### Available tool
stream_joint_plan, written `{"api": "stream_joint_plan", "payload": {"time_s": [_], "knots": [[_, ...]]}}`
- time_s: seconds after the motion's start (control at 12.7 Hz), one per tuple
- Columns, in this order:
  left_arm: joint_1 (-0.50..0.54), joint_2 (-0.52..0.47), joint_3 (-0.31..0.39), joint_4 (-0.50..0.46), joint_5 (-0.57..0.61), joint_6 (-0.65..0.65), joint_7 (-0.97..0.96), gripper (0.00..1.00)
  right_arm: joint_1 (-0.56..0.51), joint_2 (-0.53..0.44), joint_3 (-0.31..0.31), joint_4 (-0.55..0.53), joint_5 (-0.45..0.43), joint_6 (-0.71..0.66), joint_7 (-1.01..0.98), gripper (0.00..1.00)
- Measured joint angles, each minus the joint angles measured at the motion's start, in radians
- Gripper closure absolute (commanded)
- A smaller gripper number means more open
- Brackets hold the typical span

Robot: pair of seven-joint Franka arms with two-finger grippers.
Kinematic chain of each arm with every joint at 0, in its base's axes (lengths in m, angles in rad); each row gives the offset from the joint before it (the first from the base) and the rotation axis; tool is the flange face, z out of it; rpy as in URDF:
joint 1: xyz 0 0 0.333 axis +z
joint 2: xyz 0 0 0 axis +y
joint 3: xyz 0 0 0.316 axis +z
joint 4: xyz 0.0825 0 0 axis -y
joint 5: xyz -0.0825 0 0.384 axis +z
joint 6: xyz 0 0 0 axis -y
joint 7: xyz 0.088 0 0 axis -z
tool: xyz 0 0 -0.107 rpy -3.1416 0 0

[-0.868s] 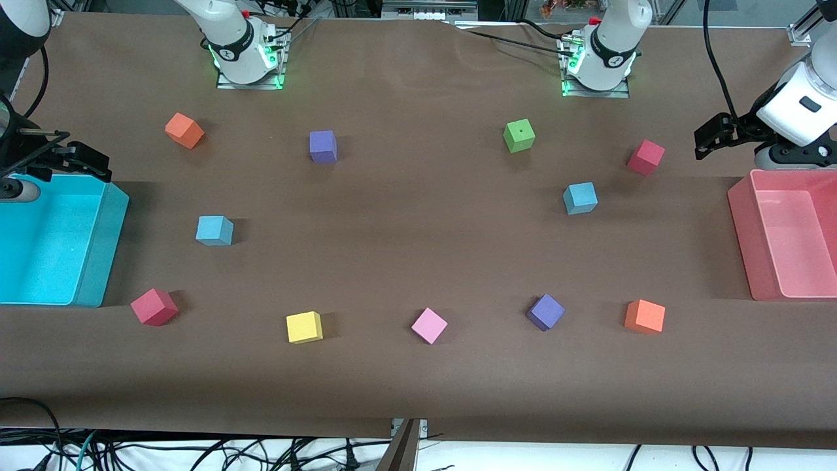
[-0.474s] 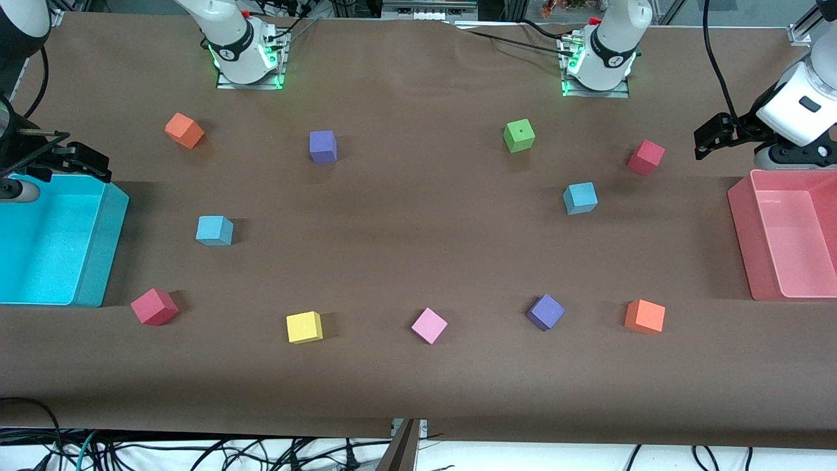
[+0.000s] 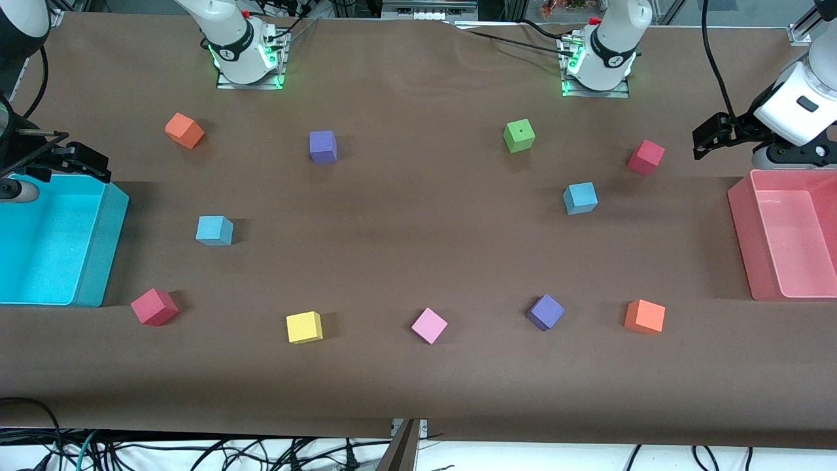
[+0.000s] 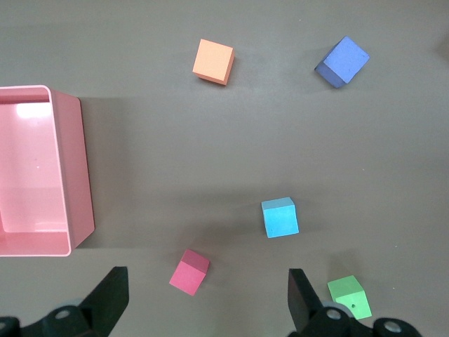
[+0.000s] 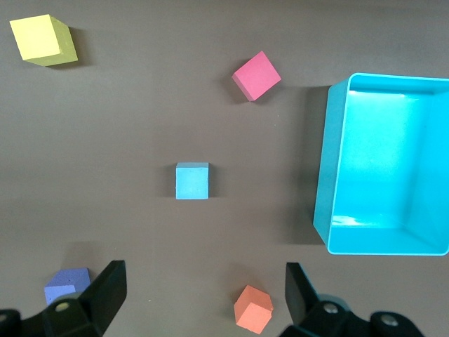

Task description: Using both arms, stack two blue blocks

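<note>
Two sky-blue cubes lie apart on the brown table. One blue block (image 3: 214,230) lies toward the right arm's end, beside the cyan bin; it shows in the right wrist view (image 5: 192,181). The other blue block (image 3: 580,198) lies toward the left arm's end; it shows in the left wrist view (image 4: 280,217). My right gripper (image 3: 72,160) hangs open and empty, high over the cyan bin's edge; it shows in the right wrist view (image 5: 203,298). My left gripper (image 3: 716,134) hangs open and empty, high near the pink bin; it shows in the left wrist view (image 4: 207,298).
A cyan bin (image 3: 98,261) and a pink bin (image 3: 742,222) stand at the table's ends. Scattered cubes: orange (image 3: 184,130), purple (image 3: 323,146), green (image 3: 519,135), red (image 3: 646,157), red (image 3: 154,306), yellow (image 3: 304,326), pink (image 3: 429,325), purple (image 3: 545,312), orange (image 3: 645,316).
My left gripper has not moved. The right arm and all cubes have not moved.
</note>
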Motion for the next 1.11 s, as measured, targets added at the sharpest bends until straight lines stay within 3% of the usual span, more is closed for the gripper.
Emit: {"api": "stream_joint_plan", "payload": {"time_s": [0.63, 1.11], "knots": [[0.0, 0.0, -0.001, 0.0, 0.0, -0.006, 0.0, 0.0, 0.0, 0.02, 0.0, 0.0, 0.002, 0.0, 0.0, 0.0], [0.0, 0.0, -0.001, 0.0, 0.0, -0.007, 0.0, 0.0, 0.004, 0.142, 0.014, 0.0, 0.006, 0.004, -0.001, 0.0]]}}
